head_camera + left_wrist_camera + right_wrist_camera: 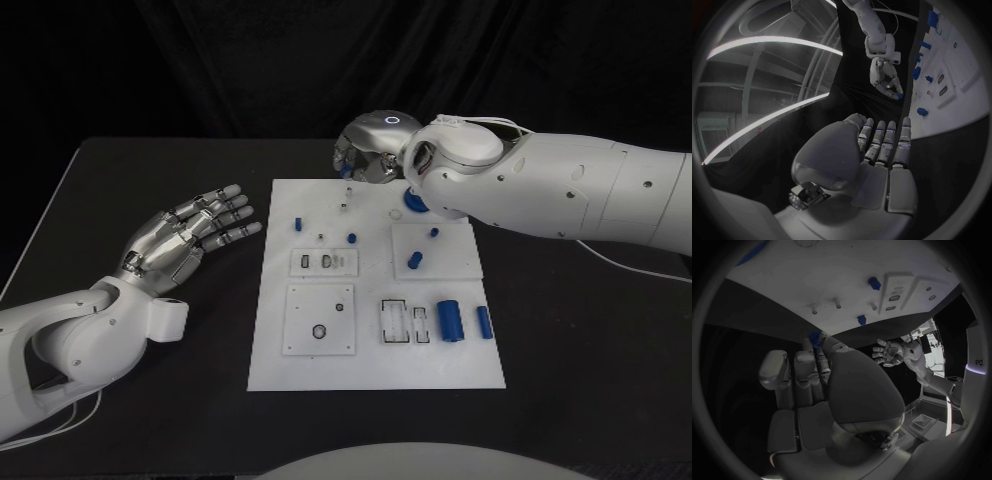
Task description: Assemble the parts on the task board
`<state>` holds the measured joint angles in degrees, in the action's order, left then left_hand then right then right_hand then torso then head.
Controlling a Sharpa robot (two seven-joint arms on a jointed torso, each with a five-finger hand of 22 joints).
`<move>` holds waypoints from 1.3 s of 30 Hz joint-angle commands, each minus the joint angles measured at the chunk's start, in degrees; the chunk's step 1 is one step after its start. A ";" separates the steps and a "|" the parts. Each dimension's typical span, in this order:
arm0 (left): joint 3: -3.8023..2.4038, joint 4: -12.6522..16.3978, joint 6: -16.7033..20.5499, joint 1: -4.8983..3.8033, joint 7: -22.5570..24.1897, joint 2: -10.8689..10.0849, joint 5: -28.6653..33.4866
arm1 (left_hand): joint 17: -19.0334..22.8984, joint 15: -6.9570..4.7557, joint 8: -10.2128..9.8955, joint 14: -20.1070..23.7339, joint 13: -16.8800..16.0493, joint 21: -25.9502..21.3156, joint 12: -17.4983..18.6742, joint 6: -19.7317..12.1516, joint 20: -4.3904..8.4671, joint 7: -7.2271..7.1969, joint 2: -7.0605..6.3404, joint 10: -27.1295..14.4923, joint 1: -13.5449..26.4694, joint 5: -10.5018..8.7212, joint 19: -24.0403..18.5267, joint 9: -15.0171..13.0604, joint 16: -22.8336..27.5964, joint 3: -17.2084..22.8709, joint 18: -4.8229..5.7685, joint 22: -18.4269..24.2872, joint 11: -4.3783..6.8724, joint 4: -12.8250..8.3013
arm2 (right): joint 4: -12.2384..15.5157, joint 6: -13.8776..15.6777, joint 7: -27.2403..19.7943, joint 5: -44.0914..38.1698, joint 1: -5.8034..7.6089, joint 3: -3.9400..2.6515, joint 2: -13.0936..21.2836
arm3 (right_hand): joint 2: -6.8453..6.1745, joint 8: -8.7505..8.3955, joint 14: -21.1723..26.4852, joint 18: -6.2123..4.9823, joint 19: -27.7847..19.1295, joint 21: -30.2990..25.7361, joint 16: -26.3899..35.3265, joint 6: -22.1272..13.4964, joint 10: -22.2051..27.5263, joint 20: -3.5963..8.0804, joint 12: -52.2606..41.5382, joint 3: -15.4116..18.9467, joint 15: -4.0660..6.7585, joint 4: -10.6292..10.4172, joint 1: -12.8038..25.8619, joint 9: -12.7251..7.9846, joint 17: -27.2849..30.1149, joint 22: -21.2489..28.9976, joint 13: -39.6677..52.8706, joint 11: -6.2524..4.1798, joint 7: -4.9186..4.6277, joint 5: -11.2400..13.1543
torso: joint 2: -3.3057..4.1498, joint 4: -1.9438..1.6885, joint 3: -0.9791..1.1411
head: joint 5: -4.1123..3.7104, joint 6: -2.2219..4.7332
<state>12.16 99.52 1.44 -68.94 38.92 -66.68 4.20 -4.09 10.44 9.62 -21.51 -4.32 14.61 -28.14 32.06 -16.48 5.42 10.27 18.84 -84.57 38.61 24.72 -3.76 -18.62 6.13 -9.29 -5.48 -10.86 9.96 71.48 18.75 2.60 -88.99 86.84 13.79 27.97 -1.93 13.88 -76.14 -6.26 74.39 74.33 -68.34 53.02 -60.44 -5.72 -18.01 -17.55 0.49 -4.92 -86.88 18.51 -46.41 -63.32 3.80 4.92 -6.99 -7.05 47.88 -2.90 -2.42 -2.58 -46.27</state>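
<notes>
The white task board [375,372] lies in the middle of the black table. Small blue pegs [351,238] stand on its far half, and two blue cylinders [450,320] lie near its right edge. My right hand [368,150] hovers over the board's far edge with its fingers curled. It pinches a small blue part [815,337] at its fingertips, which the left wrist view also catches as the blue part [898,95]. A blue round part [415,201] peeks out from under the right wrist. My left hand [195,235] floats left of the board, fingers spread, holding nothing.
Raised white sub-plates [320,320] with slots and holes sit on the board, and two thin white pins [346,196] stand near its far edge. The right forearm [577,195] crosses above the board's far right corner. Bare black table [159,160] surrounds the board.
</notes>
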 commanded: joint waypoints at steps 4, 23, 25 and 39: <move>-0.03 -0.11 -0.24 -0.13 7.01 0.41 0.46 | 0.05 0.43 0.23 -0.12 0.07 -0.22 -0.17 0.30 -0.04 0.08 -0.38 0.00 -0.02 0.09 -0.40 -0.07 -0.21 0.39 -0.58 0.07 -0.44 0.09 | -3.17 -5.09 1.68 1.24 -0.21 -0.09 -1.75 | -0.03 0.76 0.30 0.10 -0.47 -0.52 0.56 -0.18 -0.64 -0.39 1.42 0.23 -0.59 -0.29 -0.48 1.42 0.20 0.21 0.09 -0.37 -0.07 0.52 | 0.18 -0.11 0.08 | -0.59 -0.02; -0.03 -0.63 -0.81 -0.12 6.91 0.85 0.46 | 0.05 0.52 0.25 -0.16 0.09 -0.22 -0.18 0.35 -0.06 0.15 -0.31 0.01 0.01 0.19 -0.41 -0.07 -0.26 0.82 -0.52 0.09 -0.49 0.07 | -1.59 -5.70 2.38 1.28 -0.88 -0.11 -0.66 | 0.13 1.06 0.49 0.06 -0.59 -0.76 0.76 -0.31 -0.25 -0.67 2.59 0.13 -0.84 -0.05 -0.98 2.75 0.36 0.27 0.13 -0.08 -0.17 0.17 | 0.12 -0.20 0.12 | -1.24 -0.17; -0.03 -0.68 -0.87 -0.12 6.90 0.89 0.46 | 0.05 0.52 0.25 -0.16 0.09 -0.22 -0.18 0.35 -0.06 0.15 -0.31 0.01 0.01 0.19 -0.41 -0.07 -0.26 0.82 -0.52 0.09 -0.49 0.07 | -1.20 -5.77 2.36 1.28 -0.98 -0.11 -0.42 | 0.14 1.02 0.52 0.05 -0.61 -0.78 0.79 -0.45 -0.27 -0.69 2.69 0.10 -0.86 0.00 -1.06 2.89 0.41 0.27 0.15 -0.06 -0.22 0.07 | 0.08 -0.21 0.09 | -1.36 -0.17; -0.03 -1.31 -1.49 -0.12 6.80 1.46 0.47 | 0.08 0.57 0.21 -0.07 0.11 -0.22 -0.17 0.23 -0.06 0.21 -0.21 -0.01 0.02 0.15 -0.43 -0.05 -0.21 1.24 -0.47 0.10 -0.55 0.03 | -1.02 -5.82 2.12 1.28 -1.81 -0.11 -0.39 | 0.19 0.94 0.64 0.01 -0.69 -0.90 0.93 -0.73 -0.31 -0.72 2.93 0.01 -0.86 0.15 -1.28 3.18 0.58 0.37 0.19 -0.07 -0.26 -0.02 | 0.05 -0.21 -0.03 | -1.65 -0.32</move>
<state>12.17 98.15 1.04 -68.94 38.93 -65.31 4.44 -4.09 10.65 9.61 -21.72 -4.28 14.61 -28.13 32.05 -16.48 5.42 10.27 18.83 -84.58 38.61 24.72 -3.73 -18.62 7.07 -9.28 -5.44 -10.86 9.96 70.50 13.30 3.95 -87.59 85.25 13.71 27.61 -1.73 14.70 -75.53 -6.26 73.80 73.77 -67.67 52.71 -60.90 -6.34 -15.25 -17.46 -0.11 -4.99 -87.55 21.68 -45.86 -63.03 3.94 4.63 -7.29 -6.77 47.94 -3.11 -2.40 -4.22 -46.46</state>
